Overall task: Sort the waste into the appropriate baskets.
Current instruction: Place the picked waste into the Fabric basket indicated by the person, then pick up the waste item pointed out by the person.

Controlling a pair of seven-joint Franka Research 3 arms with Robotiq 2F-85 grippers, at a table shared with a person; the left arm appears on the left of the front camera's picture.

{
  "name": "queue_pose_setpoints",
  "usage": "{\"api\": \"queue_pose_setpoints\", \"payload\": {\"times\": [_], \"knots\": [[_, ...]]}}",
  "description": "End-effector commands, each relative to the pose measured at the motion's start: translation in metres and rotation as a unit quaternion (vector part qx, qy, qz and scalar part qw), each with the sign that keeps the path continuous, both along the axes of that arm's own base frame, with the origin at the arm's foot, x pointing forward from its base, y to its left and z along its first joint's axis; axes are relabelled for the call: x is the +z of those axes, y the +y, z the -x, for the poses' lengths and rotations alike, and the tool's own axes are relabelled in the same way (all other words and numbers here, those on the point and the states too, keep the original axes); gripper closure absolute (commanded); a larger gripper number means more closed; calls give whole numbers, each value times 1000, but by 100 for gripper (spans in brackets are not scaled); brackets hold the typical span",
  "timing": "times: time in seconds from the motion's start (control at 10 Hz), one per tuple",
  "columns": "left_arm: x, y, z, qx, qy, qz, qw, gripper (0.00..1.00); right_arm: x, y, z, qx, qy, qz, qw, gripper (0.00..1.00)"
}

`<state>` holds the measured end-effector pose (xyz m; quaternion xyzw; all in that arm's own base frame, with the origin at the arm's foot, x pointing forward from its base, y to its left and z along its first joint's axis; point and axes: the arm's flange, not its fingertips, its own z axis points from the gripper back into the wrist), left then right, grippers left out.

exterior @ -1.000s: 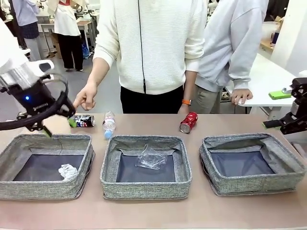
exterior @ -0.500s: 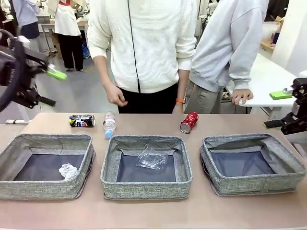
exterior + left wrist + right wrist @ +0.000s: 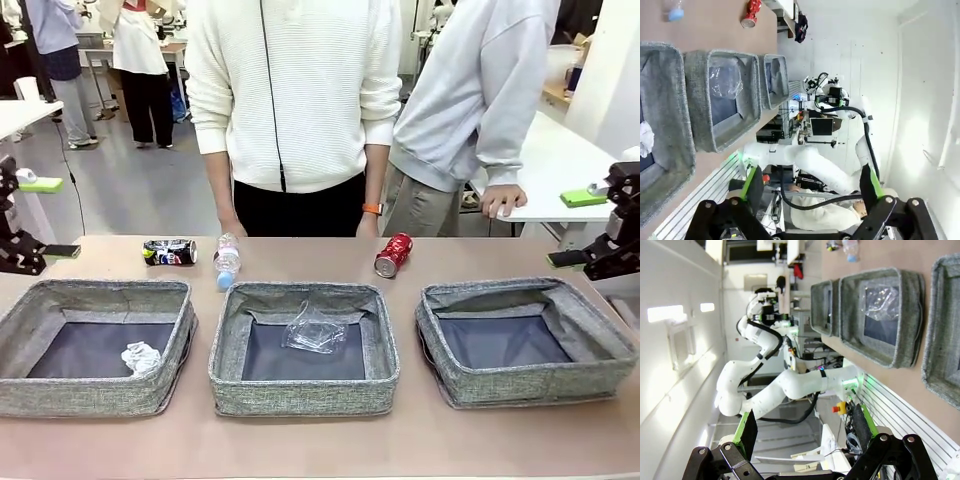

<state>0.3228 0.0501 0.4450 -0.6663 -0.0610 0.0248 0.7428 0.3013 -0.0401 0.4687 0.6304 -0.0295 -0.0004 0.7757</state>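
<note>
The baskets showed coarse grey woven cloth, rough and matt, with a smoother dark lining inside. Under them the table was a smooth, matt brown board. The crushed red can and crushed dark blue can gleamed as glossy, dented metal. The bottle and crumpled cup were clear, shiny plastic, and the wad was creased, matt white paper.
</note>
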Motion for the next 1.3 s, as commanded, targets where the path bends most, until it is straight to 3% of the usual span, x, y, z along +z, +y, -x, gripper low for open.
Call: {"api": "queue_pose_setpoints", "payload": {"times": [0.0, 1.2], "knots": [[27, -11, 8, -8, -44, -1, 999, 0, 5, 2, 0, -5, 7, -9, 1000, 0], [27, -11, 8, -8, -44, -1, 999, 0, 5, 2, 0, -5, 7, -9, 1000, 0]]}}
